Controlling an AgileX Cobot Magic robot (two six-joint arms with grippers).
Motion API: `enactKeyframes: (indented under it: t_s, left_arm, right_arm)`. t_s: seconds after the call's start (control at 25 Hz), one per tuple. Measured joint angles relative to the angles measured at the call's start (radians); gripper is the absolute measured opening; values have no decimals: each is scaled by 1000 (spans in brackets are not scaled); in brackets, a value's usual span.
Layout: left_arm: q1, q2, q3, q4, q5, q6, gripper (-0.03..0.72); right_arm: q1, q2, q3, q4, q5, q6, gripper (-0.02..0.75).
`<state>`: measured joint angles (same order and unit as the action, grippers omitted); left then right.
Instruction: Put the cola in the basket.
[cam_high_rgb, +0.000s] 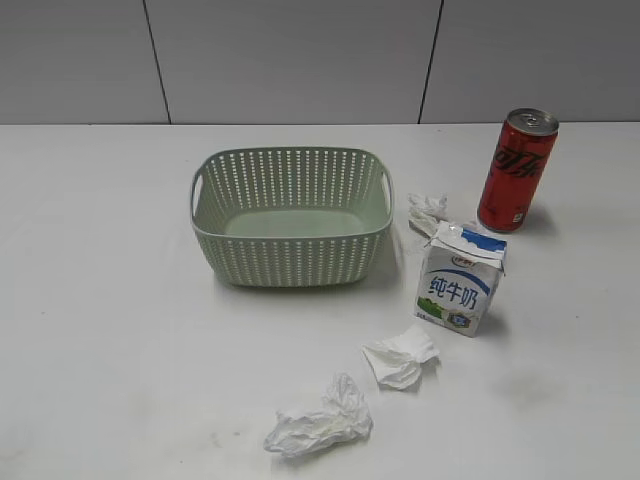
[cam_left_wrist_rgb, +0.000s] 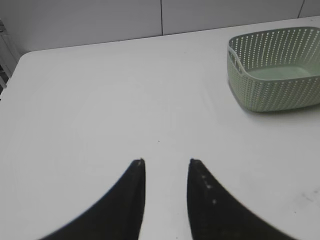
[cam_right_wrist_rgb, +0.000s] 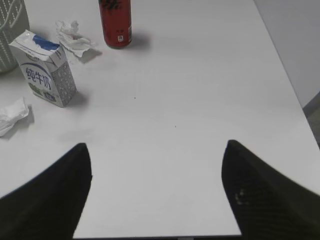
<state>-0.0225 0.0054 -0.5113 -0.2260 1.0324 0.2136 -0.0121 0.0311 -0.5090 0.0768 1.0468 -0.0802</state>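
Note:
The cola (cam_high_rgb: 517, 170) is a tall red can with a silver top, upright at the back right of the table; its lower part shows at the top of the right wrist view (cam_right_wrist_rgb: 115, 22). The pale green basket (cam_high_rgb: 290, 255) stands empty left of it and shows at the right of the left wrist view (cam_left_wrist_rgb: 275, 92). My left gripper (cam_left_wrist_rgb: 166, 161) is open and empty over bare table, well left of the basket. My right gripper (cam_right_wrist_rgb: 156, 145) is wide open and empty near the table's front edge, far short of the cola. Neither gripper shows in the exterior view.
A white-and-blue milk carton (cam_high_rgb: 460, 278) stands between basket and cola, nearer the front, also in the right wrist view (cam_right_wrist_rgb: 44, 74). Crumpled tissues lie behind it (cam_high_rgb: 427, 212), in front of it (cam_high_rgb: 400, 357) and near the front edge (cam_high_rgb: 320, 425).

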Motion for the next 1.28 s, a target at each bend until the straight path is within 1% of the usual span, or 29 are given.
enactKeyframes:
  t_s: [0.12,0.24,0.76,1.0,1.28]
  left_arm:
    - [0,0,0,0,0,0,231]
    - [0,0,0,0,0,0,231]
    - [0,0,0,0,0,0,232]
    - [0,0,0,0,0,0,230]
    - [0,0,0,0,0,0,230]
  right_arm:
    - [0,97,-24,0,1,25,645]
    - [0,208,-85,0,0,31,657]
    - [0,783,-348,5,-2,56,653]
    - [0,1066,-524,7,-4,60,636]
    - [0,1317,-724,8,-7,59,614]
